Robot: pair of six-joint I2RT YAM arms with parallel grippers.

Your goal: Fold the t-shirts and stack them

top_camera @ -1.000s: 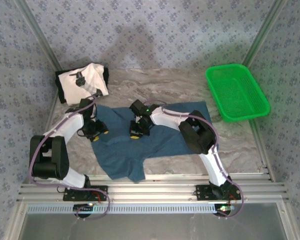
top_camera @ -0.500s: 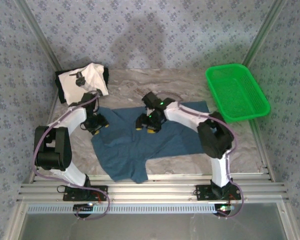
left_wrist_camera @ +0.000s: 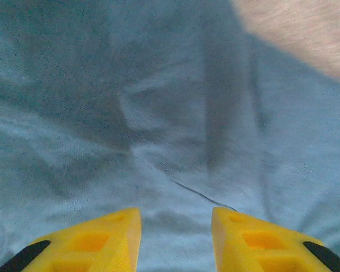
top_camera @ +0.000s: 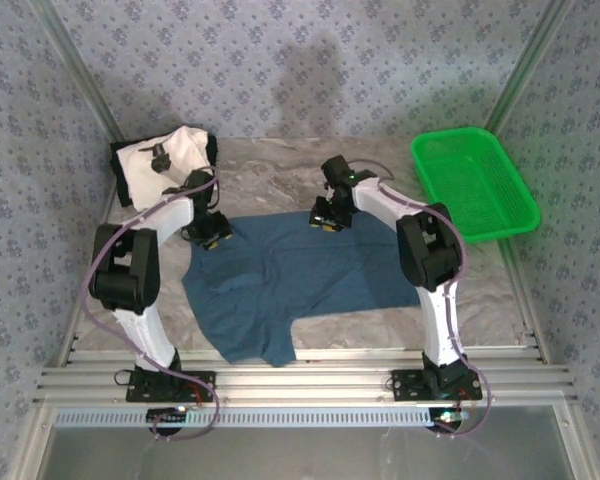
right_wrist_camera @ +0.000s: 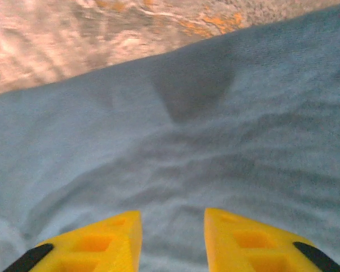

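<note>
Leftmost, the white t-shirt [top_camera: 165, 165] lies bunched in the far left corner of the table [top_camera: 480, 290], with its black-grey print up and dark trim showing at its edges. Just in front of it, the left gripper [top_camera: 212, 232] is at the far left corner of the teal-blue t-shirt [top_camera: 290, 280]. In the left wrist view its yellow fingers [left_wrist_camera: 96, 241] stand apart with nothing between them. Wrinkled teal cloth lies below them and a patch of bare tabletop shows at the upper right. Whether the tips touch the cloth I cannot tell.

The teal-blue t-shirt lies spread across the middle of the table. It is mostly flat, and one part reaches toward the near edge on the left.

Further right, the right gripper [top_camera: 328, 218] sits over the shirt's far edge. In the right wrist view its yellow fingertips [right_wrist_camera: 96, 241] are likewise parted and grip nothing. Teal cloth lies beneath them, and the shirt's edge and marbled tabletop lie just beyond.

At the far right, a green basket [top_camera: 473, 185] rests on the table near the shirt's far right corner.
</note>
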